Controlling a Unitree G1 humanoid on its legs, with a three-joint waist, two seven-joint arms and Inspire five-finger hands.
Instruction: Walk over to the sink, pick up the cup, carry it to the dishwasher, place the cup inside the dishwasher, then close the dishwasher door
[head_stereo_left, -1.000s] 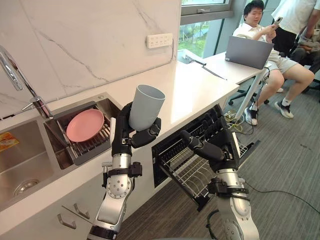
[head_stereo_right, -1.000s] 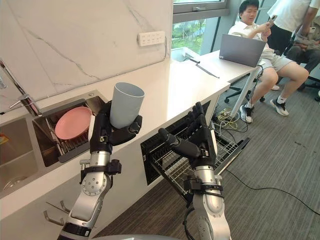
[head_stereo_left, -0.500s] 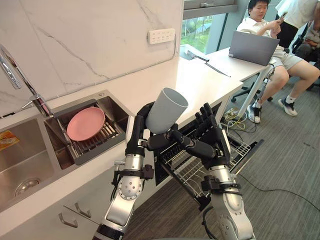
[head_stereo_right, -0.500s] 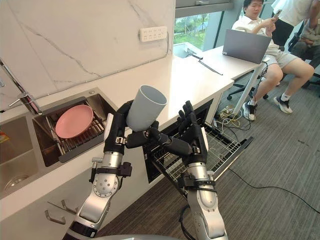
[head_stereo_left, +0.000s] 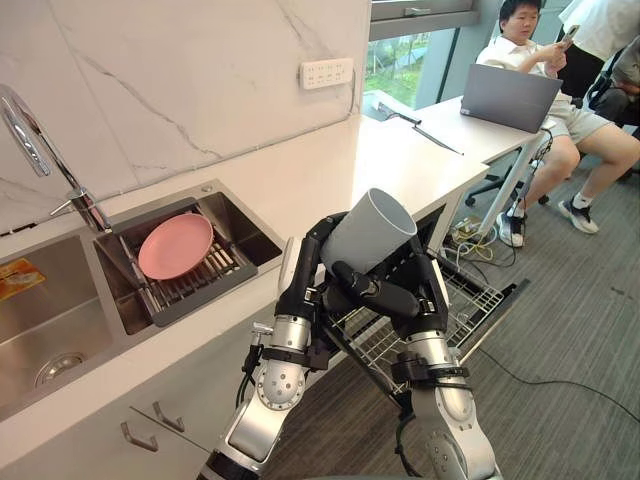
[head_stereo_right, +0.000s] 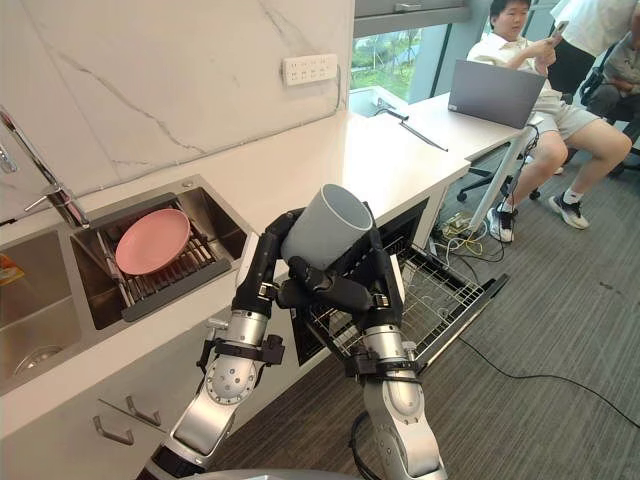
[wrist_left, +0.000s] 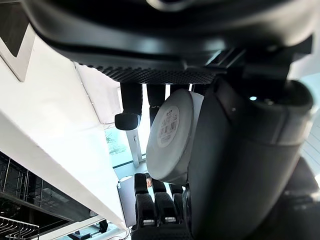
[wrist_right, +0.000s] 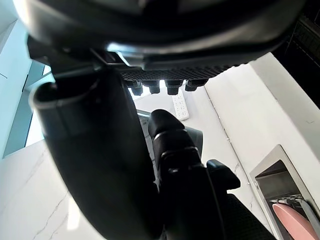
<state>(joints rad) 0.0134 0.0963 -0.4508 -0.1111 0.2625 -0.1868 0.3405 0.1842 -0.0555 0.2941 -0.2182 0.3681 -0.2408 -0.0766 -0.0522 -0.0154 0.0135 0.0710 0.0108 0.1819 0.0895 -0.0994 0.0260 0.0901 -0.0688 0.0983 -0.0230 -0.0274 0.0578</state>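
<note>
fingers (head_stereo_left: 324, 231) of our left hand (head_stereo_left: 302, 282) clamp the grey cup (head_stereo_left: 371, 229), held tilted over the open dishwasher rack (head_stereo_left: 478, 298). we note the right hand (head_stereo_left: 421, 297) just beside it, fingers straight.

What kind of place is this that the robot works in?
Probably an office kitchenette: a steel sink with a tap, a dishwasher with its rack pulled out under a white counter, and a person at a laptop nearby.

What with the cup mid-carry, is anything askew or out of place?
Only the cup is askew: it leans toward the dishwasher rack in the left hand, the right hand open beside it. Nothing looks spilled.
</note>
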